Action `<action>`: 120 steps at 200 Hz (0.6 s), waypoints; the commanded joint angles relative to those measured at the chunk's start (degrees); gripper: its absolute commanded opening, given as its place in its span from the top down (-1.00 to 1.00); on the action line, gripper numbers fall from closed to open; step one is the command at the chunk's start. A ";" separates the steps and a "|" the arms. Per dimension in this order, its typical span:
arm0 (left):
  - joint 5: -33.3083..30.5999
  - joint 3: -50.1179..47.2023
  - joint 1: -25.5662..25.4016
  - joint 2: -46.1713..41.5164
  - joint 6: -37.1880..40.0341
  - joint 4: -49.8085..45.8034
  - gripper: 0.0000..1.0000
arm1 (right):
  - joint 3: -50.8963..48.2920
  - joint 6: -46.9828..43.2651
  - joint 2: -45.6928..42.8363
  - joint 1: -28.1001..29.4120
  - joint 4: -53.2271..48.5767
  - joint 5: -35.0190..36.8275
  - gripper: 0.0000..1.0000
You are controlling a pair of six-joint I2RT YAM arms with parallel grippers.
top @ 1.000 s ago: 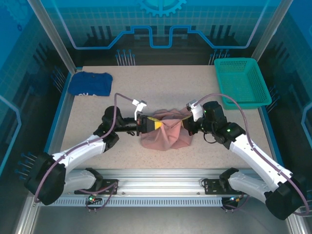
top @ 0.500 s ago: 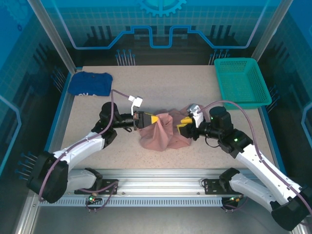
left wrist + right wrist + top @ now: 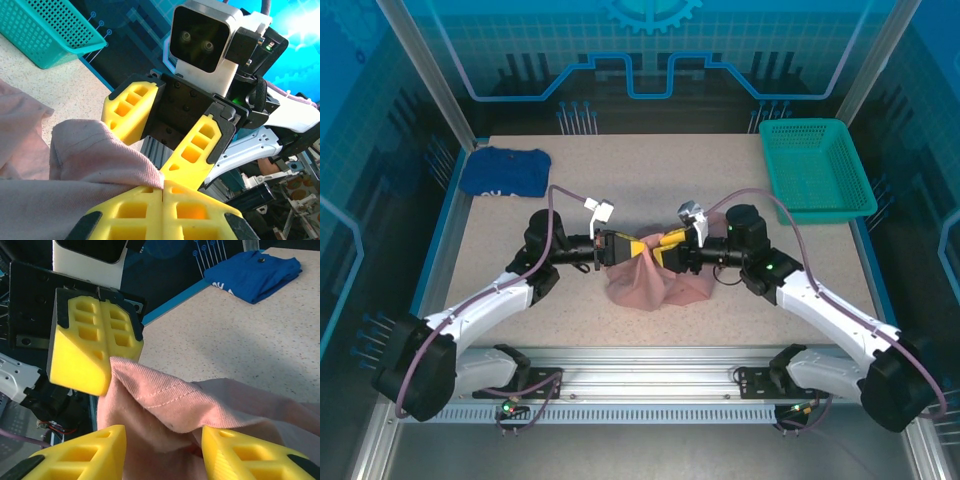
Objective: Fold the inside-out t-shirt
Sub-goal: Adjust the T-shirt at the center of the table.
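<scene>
The inside-out t-shirt (image 3: 655,282) is a crumpled dusty-pink heap at the table's middle. My left gripper (image 3: 638,247) is shut on a raised fold of it; in the left wrist view its yellow tips (image 3: 164,187) pinch the pink cloth (image 3: 95,160). My right gripper (image 3: 666,243) faces it tip to tip, open. In the right wrist view its fingers (image 3: 90,452) stand apart on either side of the stitched hem (image 3: 170,395), just below the shut left gripper (image 3: 97,372). The rest of the shirt hangs down to the table.
A dark blue folded garment (image 3: 505,172) lies at the table's back left corner. A teal mesh basket (image 3: 817,165) stands at the back right. Speckled tabletop (image 3: 650,175) stretches behind the shirt; the metal rail (image 3: 650,380) runs along the near edge.
My right gripper opened and let go of the shirt's right side, drew back, then swung left up to the left gripper's held fold. The left gripper stayed shut, shifting slightly.
</scene>
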 commanded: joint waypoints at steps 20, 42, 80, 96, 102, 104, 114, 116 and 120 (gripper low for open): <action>0.43 0.41 -0.44 -1.60 2.41 -0.43 1.00 | 0.83 4.81 1.15 0.27 7.84 -3.79 0.64; -0.72 0.05 -0.39 -1.67 3.67 -1.73 1.00 | 0.77 4.99 -0.36 0.10 7.62 -3.20 1.00; -4.40 0.13 -0.21 -2.51 7.21 -6.53 1.00 | -0.23 6.44 -4.25 1.01 7.72 -1.39 1.00; -4.12 0.22 -0.18 -3.12 7.52 -6.73 1.00 | 0.43 4.93 -4.86 1.30 2.33 2.76 1.00; -3.99 0.16 -0.19 -3.44 7.55 -6.67 1.00 | 0.69 4.65 -4.78 1.24 -0.20 5.54 0.94; -3.94 0.14 -0.21 -3.49 7.59 -6.70 1.00 | 0.71 4.63 -4.71 1.24 -1.11 6.65 0.86; -3.70 0.13 -0.21 -3.87 7.58 -6.79 1.00 | 1.04 3.94 -3.99 1.32 -4.38 9.93 0.41; -3.71 0.13 -0.21 -3.95 7.66 -6.82 1.00 | 1.13 3.75 -3.76 1.33 -4.93 10.29 0.32; -3.62 0.12 -0.21 -3.98 7.64 -6.92 1.00 | 1.22 3.11 -3.45 1.28 -5.77 10.60 0.21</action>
